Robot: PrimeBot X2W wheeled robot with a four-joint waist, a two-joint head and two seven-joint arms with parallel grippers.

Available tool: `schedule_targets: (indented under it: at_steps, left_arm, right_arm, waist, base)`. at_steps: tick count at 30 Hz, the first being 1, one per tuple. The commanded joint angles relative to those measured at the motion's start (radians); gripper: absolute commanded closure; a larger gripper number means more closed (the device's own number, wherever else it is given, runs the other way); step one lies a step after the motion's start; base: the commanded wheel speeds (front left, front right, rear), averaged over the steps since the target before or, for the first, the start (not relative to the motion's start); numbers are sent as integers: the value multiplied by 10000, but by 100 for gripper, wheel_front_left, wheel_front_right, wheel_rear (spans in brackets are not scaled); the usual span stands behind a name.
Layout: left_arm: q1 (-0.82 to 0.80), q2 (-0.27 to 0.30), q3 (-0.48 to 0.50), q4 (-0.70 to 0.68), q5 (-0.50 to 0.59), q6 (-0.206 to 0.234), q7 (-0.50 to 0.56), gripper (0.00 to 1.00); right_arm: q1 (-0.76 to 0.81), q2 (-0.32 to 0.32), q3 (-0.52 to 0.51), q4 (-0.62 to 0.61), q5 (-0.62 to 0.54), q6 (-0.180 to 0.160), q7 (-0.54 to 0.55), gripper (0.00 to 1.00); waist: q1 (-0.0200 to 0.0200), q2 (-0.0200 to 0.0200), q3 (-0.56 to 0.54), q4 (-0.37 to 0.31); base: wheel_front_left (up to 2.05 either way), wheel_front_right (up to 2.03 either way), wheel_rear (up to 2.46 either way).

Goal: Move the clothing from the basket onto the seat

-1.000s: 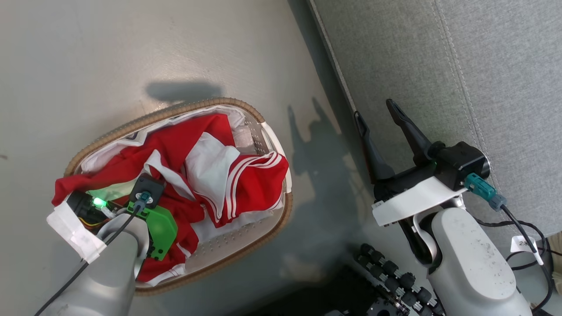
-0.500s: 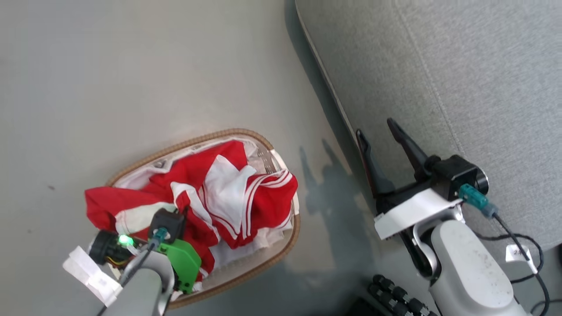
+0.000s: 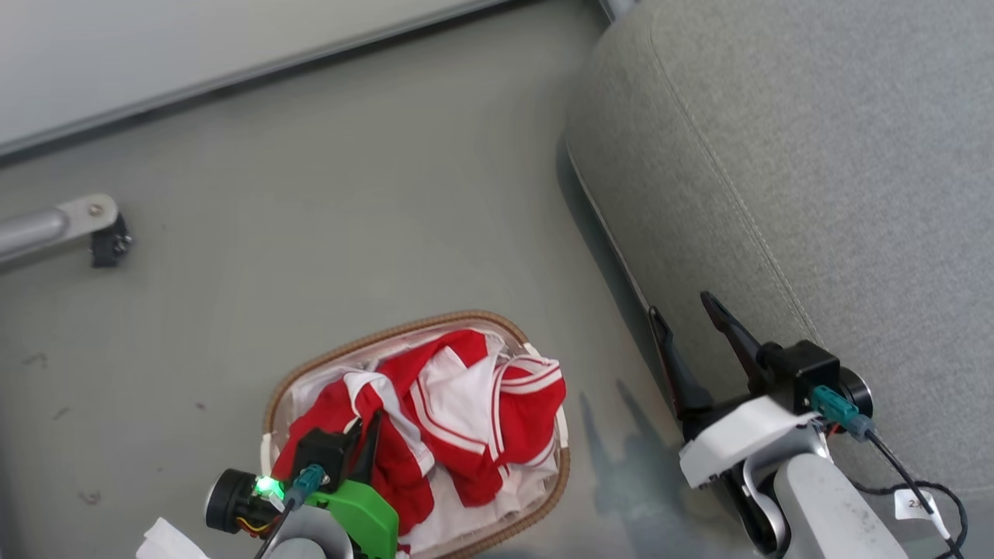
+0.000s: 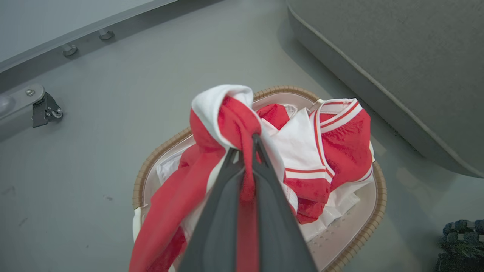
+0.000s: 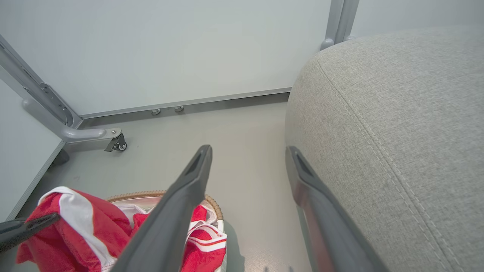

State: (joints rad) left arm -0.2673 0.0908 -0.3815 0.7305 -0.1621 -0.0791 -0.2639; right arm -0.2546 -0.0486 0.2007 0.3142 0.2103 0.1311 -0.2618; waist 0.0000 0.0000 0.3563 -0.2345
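Left jaws pinch the clothing [image 4: 223, 121], trailing lengthwise down into the basket [image 4: 379, 190]; right jaws spread.

Smooth grey floor [image 3: 311, 233], faintly glossy; pale wall panel [image 3: 194, 46] at eleven o'clock; metal leg [image 3: 46, 225] with caster [image 3: 109, 242] at nine o'clock.

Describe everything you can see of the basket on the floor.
The basket is an oval tub of white perforated plastic with a brown woven rim. It stands upright on the floor beside the grey sofa, not touching it, heaped with red-and-white clothing, one piece pinched by the shut left tool.
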Motion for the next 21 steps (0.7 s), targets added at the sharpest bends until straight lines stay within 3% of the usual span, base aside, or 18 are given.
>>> schedule_targets:
  at_steps: [1, 8, 21]
  left_arm:
    - [297, -55, 99, -228, 94, -53, -10, 100]
    - [904, -264, 515, -1582, 139, -214, -10, 100]
    - [882, -393, 878, -4151, -359, -414, -10, 100]
  right_arm:
    - [266, -43, -63, 73, -44, -6, -47, 0]
    - [874, -41, -231, 229, -131, -6, -47, 0]
    - [1698, -43, 101, 522, -159, -7, -47, 0]
  waist:
    - [0, 0, -1250, 806]
    - [0, 0, -2194, 1213]
    - [0, 0, -3307, 1359]
  base:
    - [0, 0, 0]
    - [0, 0, 0]
    - [0, 0, 0]
